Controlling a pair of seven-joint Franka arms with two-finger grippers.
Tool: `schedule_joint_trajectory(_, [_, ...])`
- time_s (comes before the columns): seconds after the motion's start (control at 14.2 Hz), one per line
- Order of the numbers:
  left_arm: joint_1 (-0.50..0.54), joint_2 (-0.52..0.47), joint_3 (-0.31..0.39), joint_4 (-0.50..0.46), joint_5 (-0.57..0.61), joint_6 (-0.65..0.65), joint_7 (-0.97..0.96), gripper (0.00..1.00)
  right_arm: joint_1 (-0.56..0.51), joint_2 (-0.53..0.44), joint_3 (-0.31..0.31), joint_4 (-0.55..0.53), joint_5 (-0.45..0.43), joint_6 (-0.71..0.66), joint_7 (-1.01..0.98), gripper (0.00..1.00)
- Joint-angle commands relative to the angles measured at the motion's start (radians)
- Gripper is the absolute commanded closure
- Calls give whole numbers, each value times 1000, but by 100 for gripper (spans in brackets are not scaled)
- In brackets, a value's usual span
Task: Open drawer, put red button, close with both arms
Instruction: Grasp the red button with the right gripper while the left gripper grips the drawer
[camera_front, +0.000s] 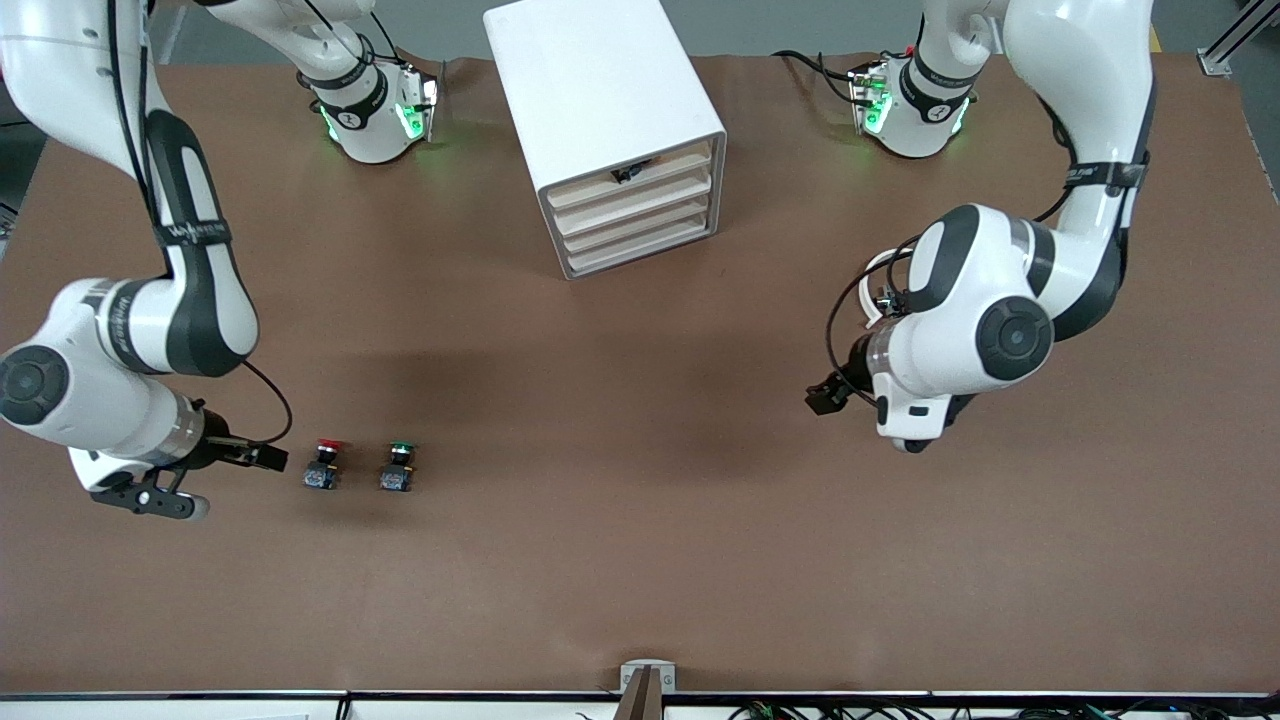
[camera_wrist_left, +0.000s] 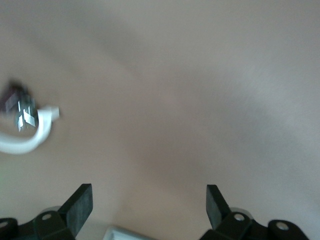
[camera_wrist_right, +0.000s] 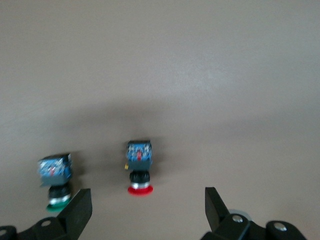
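Note:
The white cabinet (camera_front: 600, 90) stands on the table between the arm bases. Its four beige drawers look shut, and the drawer (camera_front: 640, 197) with the small dark part is the top one. The red button (camera_front: 324, 463) lies on the table toward the right arm's end and also shows in the right wrist view (camera_wrist_right: 139, 167). My right gripper (camera_front: 268, 458) is raised beside it, open and empty (camera_wrist_right: 145, 200), with the red cap just ahead of the fingers. My left gripper (camera_front: 825, 395) is over bare table toward the left arm's end, open and empty (camera_wrist_left: 149, 195).
A twin green button (camera_front: 398, 466) lies beside the red one, toward the left arm's end, and shows in the right wrist view (camera_wrist_right: 55, 180). A small dark part (camera_front: 628, 172) sits on the cabinet's top drawer front. Brown table (camera_front: 640, 450) spreads between the arms.

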Motion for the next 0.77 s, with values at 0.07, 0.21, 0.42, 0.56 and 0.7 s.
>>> schedule_joint_trajectory(0.07, [-24,142,-5,115,-133,-179,-302,0,-13,91,20,16,5,96,-6,0])
schedule_joint_trajectory(0.21, [-24,185,-6,135,-197,-213,-454,0,-15,115,27,3,19,153,-4,0])
schedule_joint_trajectory(0.42, [-24,249,-54,152,-254,-288,-655,0,-15,131,32,-20,79,189,-6,0])
schedule_joint_trajectory(0.56, [-28,292,-81,158,-268,-368,-772,0,-13,146,32,-22,81,206,-6,0])
schedule_joint_trajectory(0.7, [-45,326,-88,151,-280,-434,-916,0,-15,157,37,-39,81,235,-6,0])
